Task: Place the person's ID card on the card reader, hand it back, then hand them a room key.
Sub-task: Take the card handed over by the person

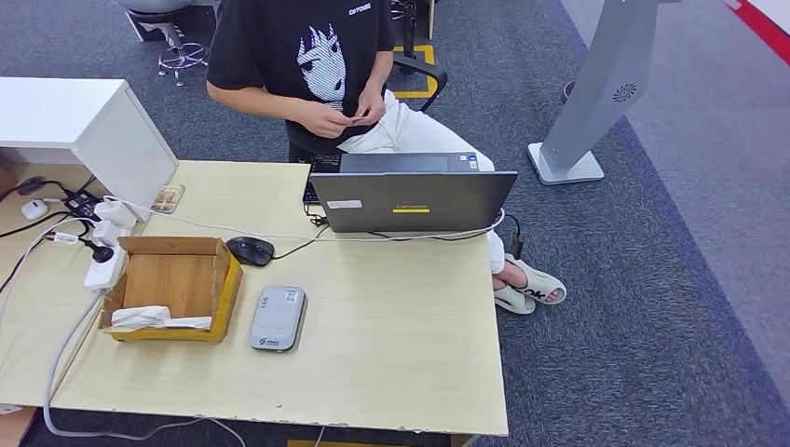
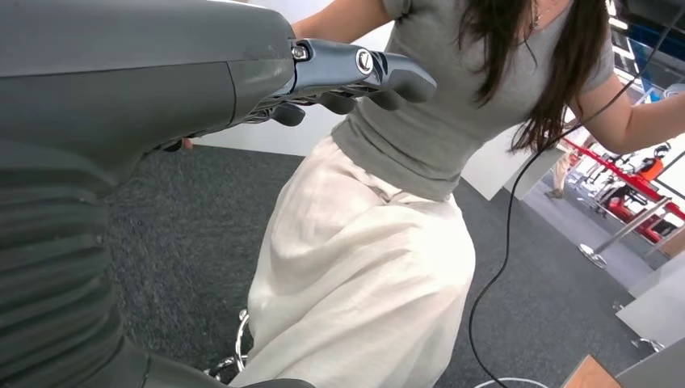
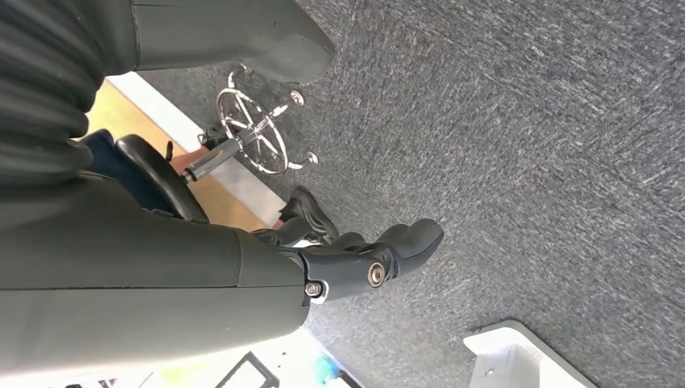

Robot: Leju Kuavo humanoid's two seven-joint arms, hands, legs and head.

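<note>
Head view looks down on a pale wooden tabletop [image 1: 391, 345] with the grey card reader [image 1: 278, 318] lying flat on it; this serves as the landmark. Touching or just beside its left edge stands an open cardboard box [image 1: 173, 287] holding crumpled white paper. Behind the card reader lies a black mouse [image 1: 250, 250], and farther back to the right an open grey laptop [image 1: 411, 199] carries a yellow strip whose lettering is too small to read. A small label on the card reader's top face is likewise unreadable. Beyond the laptop sits a person in a black printed T-shirt [image 1: 303, 58], holding a small card [image 1: 357, 120] between both hands, well apart from the card reader. White sandals by the tabletop's right edge bear dark lettering that cannot be made out.

Left wrist view shows the left hand [image 2: 347, 77], fingers loosely curled and holding nothing, before a second person in a grey top and white skirt [image 2: 363, 267], seated over dark carpet.

Right wrist view shows the right hand [image 3: 363, 259], fingers partly bent and holding nothing, over grey carpet near a chrome chair base [image 3: 254, 137].
</note>
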